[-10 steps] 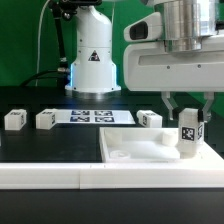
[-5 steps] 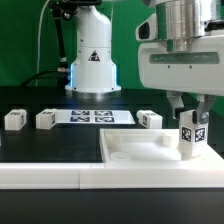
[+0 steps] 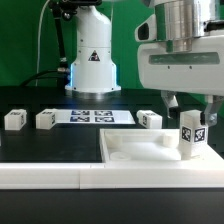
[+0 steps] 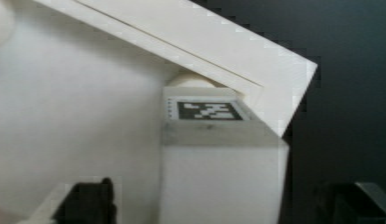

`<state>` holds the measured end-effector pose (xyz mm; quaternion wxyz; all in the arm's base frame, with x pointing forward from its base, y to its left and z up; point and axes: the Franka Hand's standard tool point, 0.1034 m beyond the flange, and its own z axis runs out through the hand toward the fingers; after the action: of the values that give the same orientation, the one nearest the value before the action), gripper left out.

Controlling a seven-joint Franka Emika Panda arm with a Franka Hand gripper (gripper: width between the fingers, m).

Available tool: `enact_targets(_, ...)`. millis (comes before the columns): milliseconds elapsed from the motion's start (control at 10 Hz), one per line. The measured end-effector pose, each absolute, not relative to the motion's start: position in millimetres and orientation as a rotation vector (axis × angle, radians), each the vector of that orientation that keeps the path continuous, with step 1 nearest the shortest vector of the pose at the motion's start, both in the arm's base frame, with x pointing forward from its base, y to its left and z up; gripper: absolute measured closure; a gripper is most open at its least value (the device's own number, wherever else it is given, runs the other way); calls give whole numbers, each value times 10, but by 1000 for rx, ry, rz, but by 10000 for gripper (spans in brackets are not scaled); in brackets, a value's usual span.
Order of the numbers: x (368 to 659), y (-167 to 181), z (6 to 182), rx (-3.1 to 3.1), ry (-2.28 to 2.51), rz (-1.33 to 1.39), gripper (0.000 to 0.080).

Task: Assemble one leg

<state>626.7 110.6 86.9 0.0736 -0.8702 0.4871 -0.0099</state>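
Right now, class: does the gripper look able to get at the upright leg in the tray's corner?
Probably yes. The gripper hangs right above the leg standing in the tray, jaws open to either side of it, and nothing lies between them.

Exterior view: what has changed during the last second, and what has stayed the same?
The gripper opened wider and its jaws now stand open beside the leg, which seems let go. The leg stays upright in the corner of the white tray. The three loose legs and the marker board did not move.
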Motion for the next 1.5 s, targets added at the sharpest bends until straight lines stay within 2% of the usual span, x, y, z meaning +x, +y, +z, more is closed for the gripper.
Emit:
enact_targets(100, 6265, 1119, 869, -2705, 1286, -44, 157)
enact_targets(1100, 6246, 1232, 880, -3068, -151, -130, 151)
enact_targets(1500, 6254, 1198, 880, -3052, -452, -142, 151)
